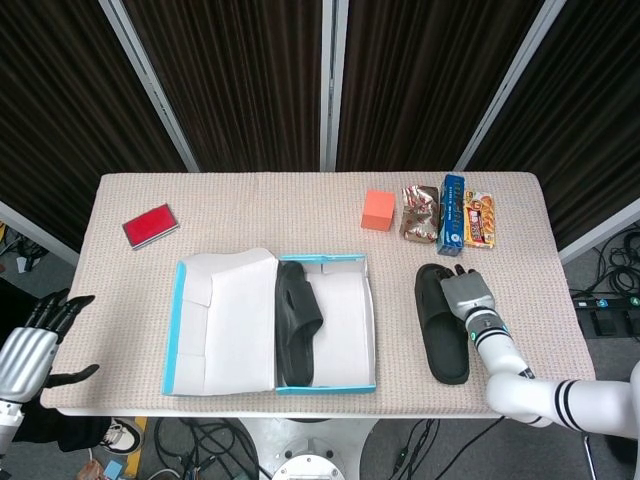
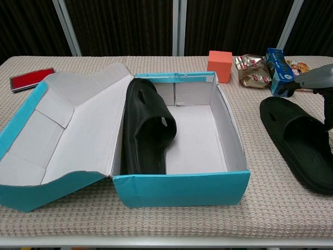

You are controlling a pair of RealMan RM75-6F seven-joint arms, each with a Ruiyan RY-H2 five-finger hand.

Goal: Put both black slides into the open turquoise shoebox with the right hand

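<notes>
The open turquoise shoebox (image 1: 180, 330) (image 2: 182, 190) stands at the table's middle front, its lid folded out to the left. One black slide (image 1: 297, 322) (image 2: 148, 130) leans on its side inside, against the box's left wall. The other black slide (image 1: 438, 330) (image 2: 296, 138) lies flat on the table to the right of the box. My right hand (image 1: 464, 294) (image 2: 316, 78) is over that slide's strap and right edge, fingers apart and pointing down, holding nothing. My left hand (image 1: 30, 352) hangs open off the table's front left corner.
An orange block (image 1: 377, 210) (image 2: 219, 65), foil snack packets (image 1: 420, 212), a blue carton (image 1: 453, 210) (image 2: 278, 70) and a biscuit pack (image 1: 480, 218) lie in a row behind the loose slide. A red flat case (image 1: 150, 225) (image 2: 31, 79) sits far left.
</notes>
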